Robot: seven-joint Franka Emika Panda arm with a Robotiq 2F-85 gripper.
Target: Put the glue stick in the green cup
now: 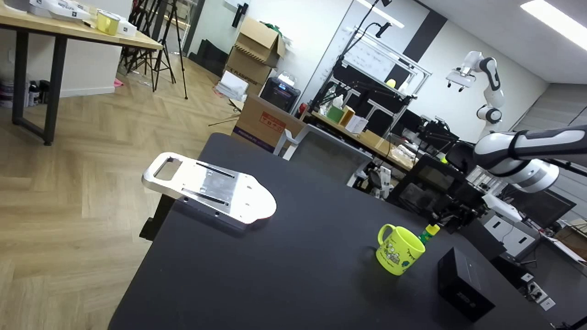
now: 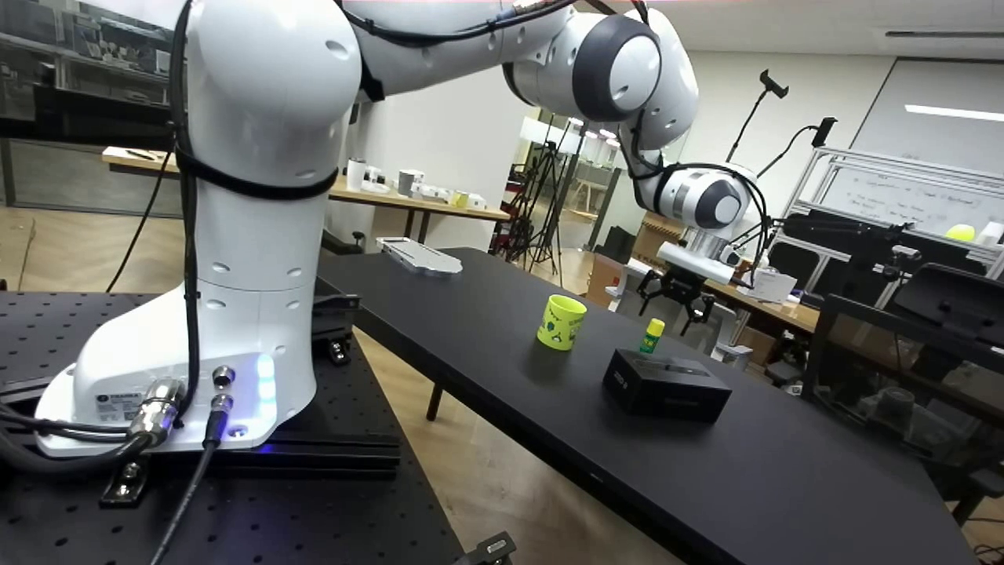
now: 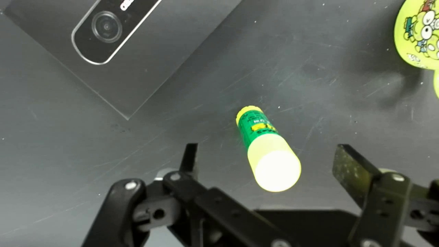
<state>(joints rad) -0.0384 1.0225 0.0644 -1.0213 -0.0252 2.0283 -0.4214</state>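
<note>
The glue stick, green with a yellow cap, stands upright on the black table in the wrist view. It also shows in both exterior views, its foot partly hidden behind the cup in one and by the box in another. The green cup is a lime-green mug standing upright, also seen in an exterior view and cut off at the wrist view's upper right. My gripper is open and empty. Its fingers are either side of the yellow cap in the picture, apart from it, just above it in an exterior view.
A black box stands close to the glue stick, also in the wrist view. A white flat slicer-like tool lies at the table's far end. The black table has an edge along the floor side. A chair stands beside the table.
</note>
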